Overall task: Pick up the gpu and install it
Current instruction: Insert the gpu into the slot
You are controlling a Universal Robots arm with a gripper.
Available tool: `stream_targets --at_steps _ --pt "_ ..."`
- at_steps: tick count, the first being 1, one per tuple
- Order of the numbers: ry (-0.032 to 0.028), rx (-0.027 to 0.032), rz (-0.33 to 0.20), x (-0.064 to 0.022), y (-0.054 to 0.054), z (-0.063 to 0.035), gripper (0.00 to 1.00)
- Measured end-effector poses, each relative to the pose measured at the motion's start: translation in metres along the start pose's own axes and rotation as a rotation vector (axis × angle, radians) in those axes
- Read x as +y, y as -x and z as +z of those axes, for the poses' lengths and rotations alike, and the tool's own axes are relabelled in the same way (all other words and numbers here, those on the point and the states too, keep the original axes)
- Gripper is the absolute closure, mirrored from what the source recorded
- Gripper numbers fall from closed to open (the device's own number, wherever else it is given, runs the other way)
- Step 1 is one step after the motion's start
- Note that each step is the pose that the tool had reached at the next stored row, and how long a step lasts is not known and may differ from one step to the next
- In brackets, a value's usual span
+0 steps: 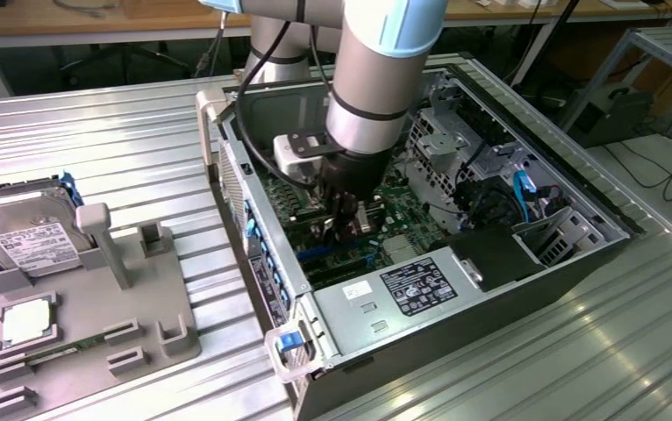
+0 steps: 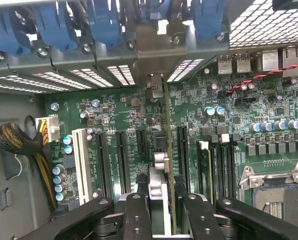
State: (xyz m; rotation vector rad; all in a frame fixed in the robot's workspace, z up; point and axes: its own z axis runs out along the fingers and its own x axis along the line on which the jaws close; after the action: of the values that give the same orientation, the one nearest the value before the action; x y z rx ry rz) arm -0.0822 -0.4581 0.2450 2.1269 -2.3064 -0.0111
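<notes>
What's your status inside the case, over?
Gripper shut on the gpu. Card edge-on over the motherboard slots, bracket toward the rear wall; seating can't be told. Cable bundle lies well apart from it.

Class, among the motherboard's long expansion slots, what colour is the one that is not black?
White; that slot shows best in the wrist view.

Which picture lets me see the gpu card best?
The wrist view: the gpu stands edge-on, held by the tool, just over the motherboard. In the exterior view the arm covers most of it.
</notes>
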Motion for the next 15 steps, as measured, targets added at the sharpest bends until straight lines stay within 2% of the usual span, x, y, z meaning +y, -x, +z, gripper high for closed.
stream_targets --at_steps 5,15 --pt "-0.0001 -0.0002 0.0 0.0028 0.0001 0.0005 0.7" --pt "0.0 -0.0001 0.0 0.0005 0.0004 0.0004 0.7"
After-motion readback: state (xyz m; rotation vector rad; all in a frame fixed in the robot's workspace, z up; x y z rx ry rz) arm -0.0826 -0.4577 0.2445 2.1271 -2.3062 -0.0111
